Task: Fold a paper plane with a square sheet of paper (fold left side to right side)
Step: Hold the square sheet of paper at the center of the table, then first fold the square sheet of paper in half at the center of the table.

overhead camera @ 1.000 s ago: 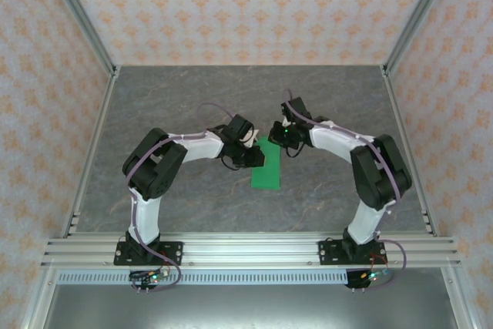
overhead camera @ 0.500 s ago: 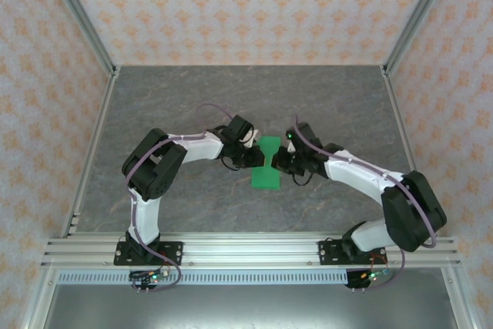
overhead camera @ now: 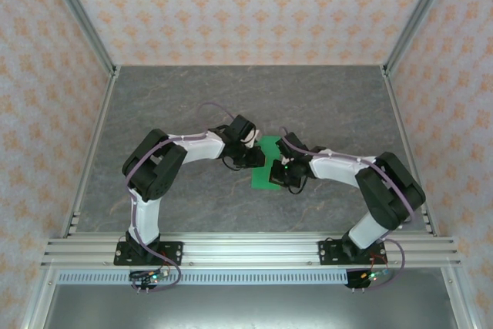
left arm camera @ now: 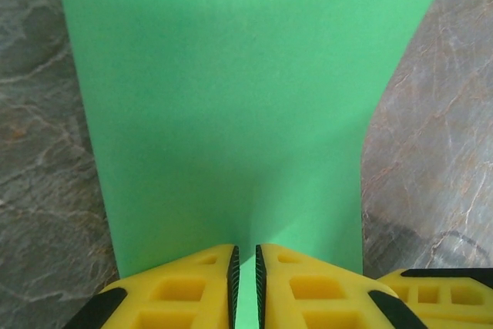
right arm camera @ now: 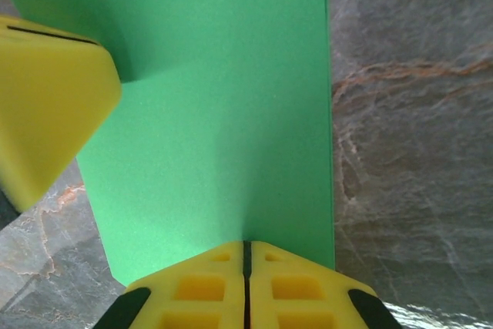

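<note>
The square sheet of paper lies on the table folded into a tall, narrow bright green rectangle. My left gripper rests its tips on the sheet's upper left part. In the left wrist view its yellow fingers stand almost together, a thin slit between the pads, with the green paper spread out ahead of my left gripper. My right gripper sits at the sheet's right edge. Close up, my right gripper is nearly shut, pads almost touching, tips down on the paper. The left finger presses the sheet nearby.
The grey marbled tabletop stretches around the sheet on all sides. Metal frame posts border it left and right, and a rail runs along the near edge by the arm bases.
My right arm swung from the sheet's top edge down to its right side and its jaws closed a little. The left gripper and the paper stayed put.
</note>
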{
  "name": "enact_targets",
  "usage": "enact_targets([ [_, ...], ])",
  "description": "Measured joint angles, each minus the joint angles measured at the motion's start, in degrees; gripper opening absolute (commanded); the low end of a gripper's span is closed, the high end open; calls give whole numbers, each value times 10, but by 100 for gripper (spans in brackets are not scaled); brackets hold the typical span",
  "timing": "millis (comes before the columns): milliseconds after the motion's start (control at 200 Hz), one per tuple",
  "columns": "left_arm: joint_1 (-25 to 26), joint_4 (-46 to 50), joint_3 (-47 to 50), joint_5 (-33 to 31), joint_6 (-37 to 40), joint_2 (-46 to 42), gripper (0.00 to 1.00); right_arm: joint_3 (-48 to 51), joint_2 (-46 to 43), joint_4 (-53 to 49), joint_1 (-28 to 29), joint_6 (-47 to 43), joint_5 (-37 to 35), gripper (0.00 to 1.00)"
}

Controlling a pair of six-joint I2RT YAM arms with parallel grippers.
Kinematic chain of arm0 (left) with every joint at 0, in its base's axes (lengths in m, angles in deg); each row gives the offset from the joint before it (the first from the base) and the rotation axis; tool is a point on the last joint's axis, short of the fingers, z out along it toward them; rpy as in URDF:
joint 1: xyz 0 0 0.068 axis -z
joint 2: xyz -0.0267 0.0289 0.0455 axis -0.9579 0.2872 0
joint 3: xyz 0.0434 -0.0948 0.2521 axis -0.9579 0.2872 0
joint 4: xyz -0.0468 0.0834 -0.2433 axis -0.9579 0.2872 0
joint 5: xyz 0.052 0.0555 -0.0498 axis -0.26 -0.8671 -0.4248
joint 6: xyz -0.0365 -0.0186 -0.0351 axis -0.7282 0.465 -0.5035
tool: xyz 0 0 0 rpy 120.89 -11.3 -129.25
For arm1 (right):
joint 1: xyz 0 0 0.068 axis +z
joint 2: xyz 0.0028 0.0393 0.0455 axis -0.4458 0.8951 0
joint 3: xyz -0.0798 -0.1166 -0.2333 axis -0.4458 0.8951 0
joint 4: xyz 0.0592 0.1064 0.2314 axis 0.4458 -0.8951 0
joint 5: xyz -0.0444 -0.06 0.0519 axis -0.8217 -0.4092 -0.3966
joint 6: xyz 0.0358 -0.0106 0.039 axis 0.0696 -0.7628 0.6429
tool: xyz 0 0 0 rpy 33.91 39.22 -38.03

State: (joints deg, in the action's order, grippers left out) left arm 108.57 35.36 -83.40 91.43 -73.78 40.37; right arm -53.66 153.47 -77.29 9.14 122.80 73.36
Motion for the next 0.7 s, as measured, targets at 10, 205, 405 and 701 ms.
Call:
enact_targets([
  [10,0,3,-1,0,0,0,18,-1,1,-1,0,0,0,7],
  [205,-4,30,-16,-4,9,0,18,-4,3,-7,0,-2,-2,6],
  [405,-18,39,-38,-8,14,17,18,-9,7,-15,0,-10,-4,6],
  [701,-29,52,-60,4,13,35,18,-17,11,-29,3,-22,-10,5],
])
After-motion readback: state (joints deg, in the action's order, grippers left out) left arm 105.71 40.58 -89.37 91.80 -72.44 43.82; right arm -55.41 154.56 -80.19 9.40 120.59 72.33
